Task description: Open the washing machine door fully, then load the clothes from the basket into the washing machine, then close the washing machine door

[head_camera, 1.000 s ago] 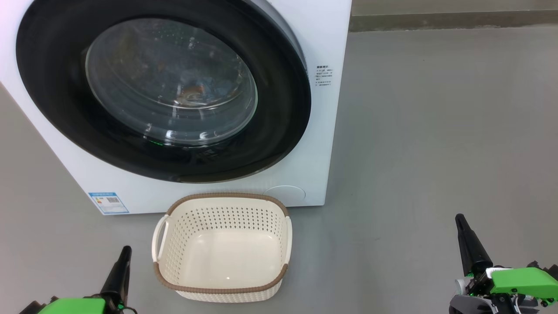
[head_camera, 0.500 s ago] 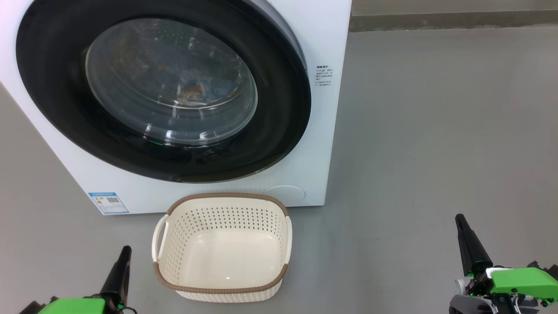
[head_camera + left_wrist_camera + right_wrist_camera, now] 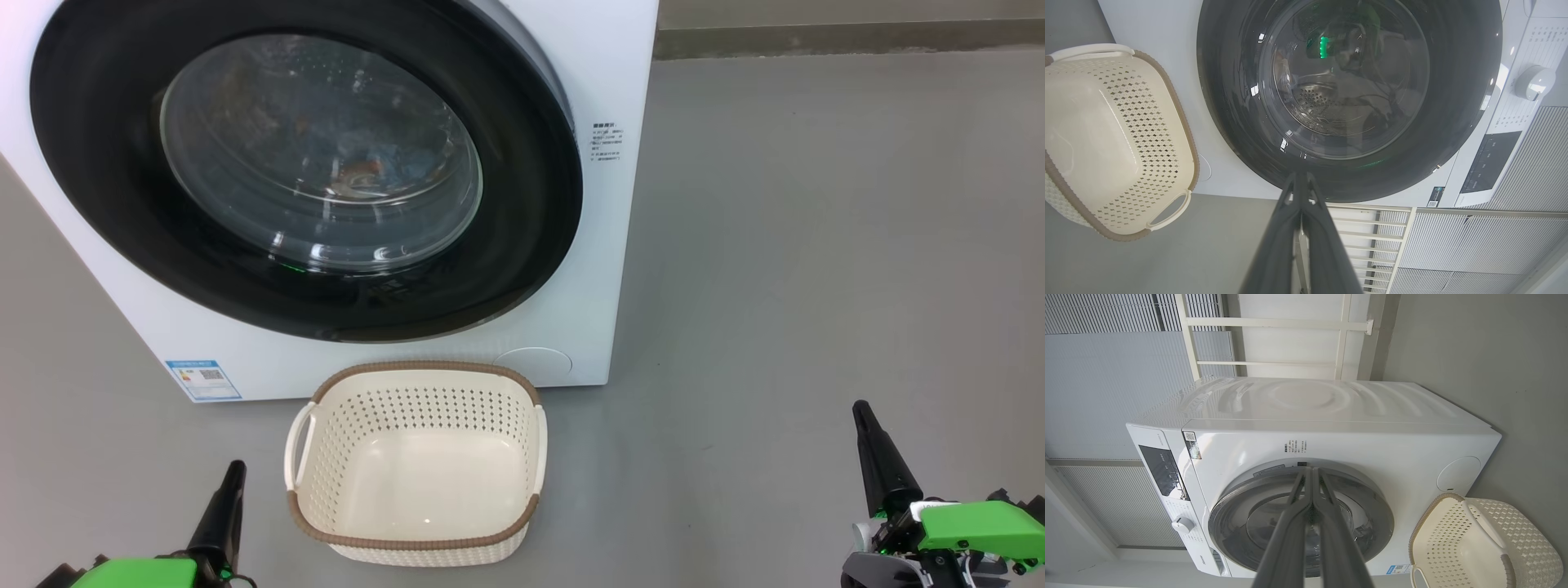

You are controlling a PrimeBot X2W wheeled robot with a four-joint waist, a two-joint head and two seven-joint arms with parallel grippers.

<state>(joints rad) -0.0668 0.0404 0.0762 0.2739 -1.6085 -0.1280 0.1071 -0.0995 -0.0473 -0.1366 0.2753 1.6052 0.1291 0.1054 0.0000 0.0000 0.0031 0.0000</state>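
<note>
The washing machine [image 3: 608, 82] stands white and boxy at the upper left of the head view. The washing machine door [image 3: 526, 204] lies flat against its front. Through the glass bowl I see the clothes [image 3: 384, 167], light blue with orange, inside the drum. The basket [image 3: 424, 366] sits on the floor in front, its bare bottom showing. Low on either side of it, both apart from it, my left gripper [image 3: 233, 472] and right gripper [image 3: 860, 408] are shut on nothing. In the wrist views the left gripper [image 3: 1300, 176] and right gripper [image 3: 1309, 470] point at the door [image 3: 1453, 102] [image 3: 1376, 522].
Grey floor [image 3: 816, 245] stretches to the right of the machine. A knob [image 3: 1533, 81] and a dark control panel [image 3: 1488, 161] sit on the machine's top front. A white rail frame [image 3: 1290, 322] and ribbed wall panels [image 3: 1106, 375] stand behind it.
</note>
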